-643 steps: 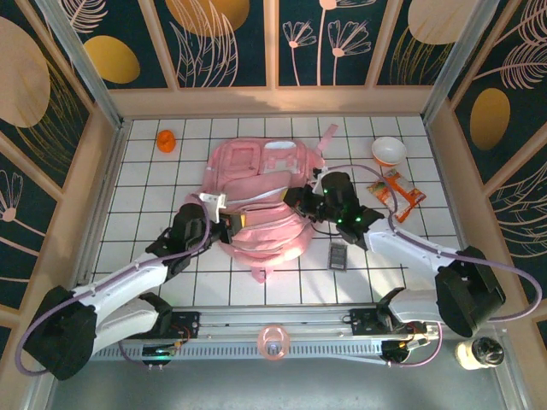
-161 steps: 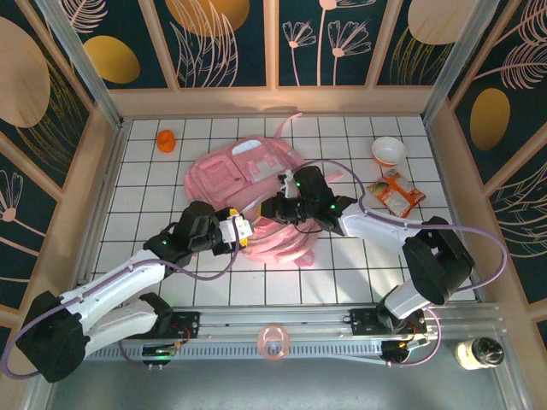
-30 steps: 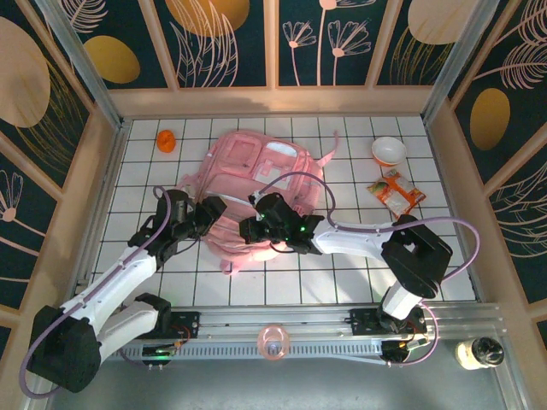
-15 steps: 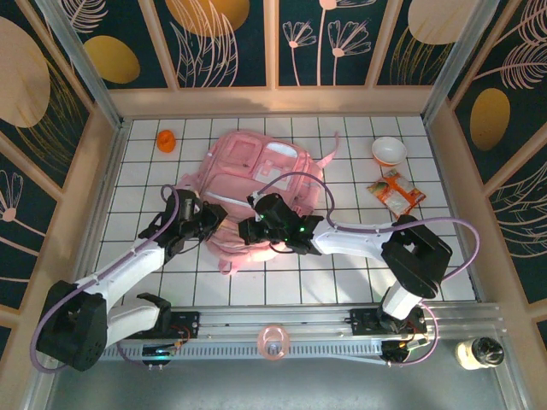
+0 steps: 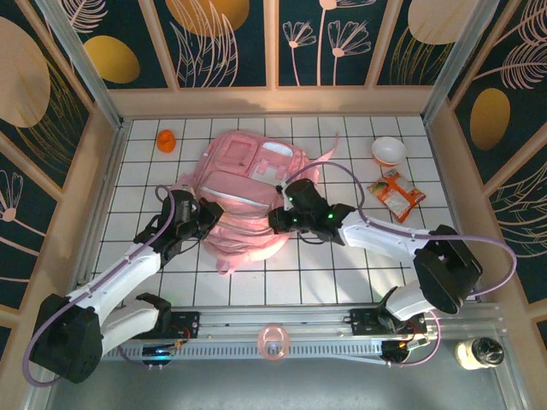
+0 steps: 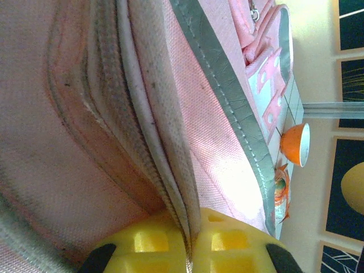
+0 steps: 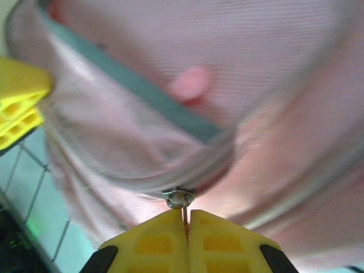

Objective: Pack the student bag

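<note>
The student bag (image 5: 248, 184) is recorded lying flat at the centre of the top view, on the white tiled table (image 5: 342, 265). The left gripper (image 5: 208, 219) is set at the bag's left edge, its yellow fingers (image 6: 148, 244) pressed together on a zip seam (image 6: 153, 165). The right gripper (image 5: 278, 220) is clamped on a metal zip pull (image 7: 179, 198) at the bag's lower right. A white bowl (image 5: 389, 150) and a snack packet (image 5: 397, 192) are noted at the upper right, apart from the bag.

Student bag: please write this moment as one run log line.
left end effector: shut on student bag seam | right end effector: shut on zipper pull
</note>
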